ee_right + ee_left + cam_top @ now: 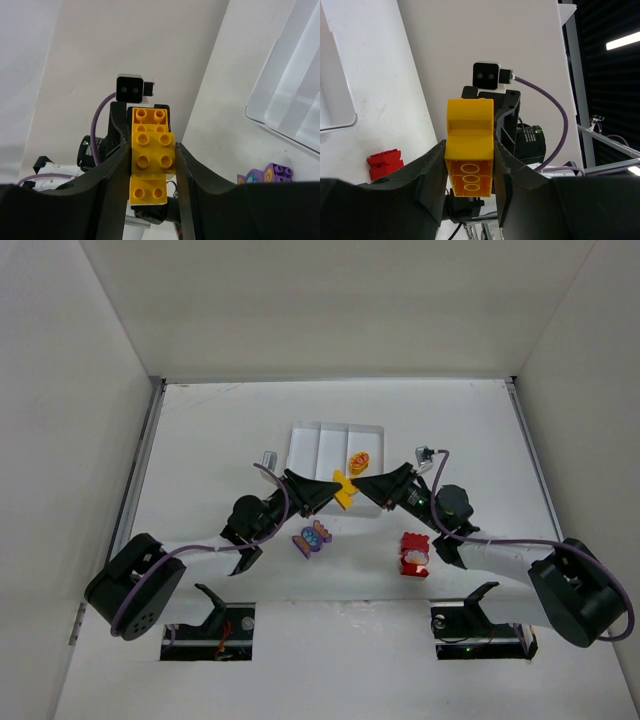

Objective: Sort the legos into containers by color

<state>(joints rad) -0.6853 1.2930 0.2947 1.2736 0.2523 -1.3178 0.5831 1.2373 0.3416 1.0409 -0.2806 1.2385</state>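
Note:
A stack of yellow legos (344, 490) hangs above the table just in front of the white tray (303, 447), held from both sides. My left gripper (333, 487) is shut on its left end; the left wrist view shows the hollow underside (469, 165) between my fingers. My right gripper (357, 485) is shut on its right end; the right wrist view shows the studded tops (152, 147). A yellow-orange lego (359, 461) lies in the tray's right compartment. A purple printed lego (312, 538) and a red lego (414, 554) lie on the table.
The two other tray compartments show nothing in them. The red lego (385, 163) and a tray corner (337, 117) show in the left wrist view. The purple lego (267, 175) and the tray (292, 100) show in the right wrist view. White walls enclose the table.

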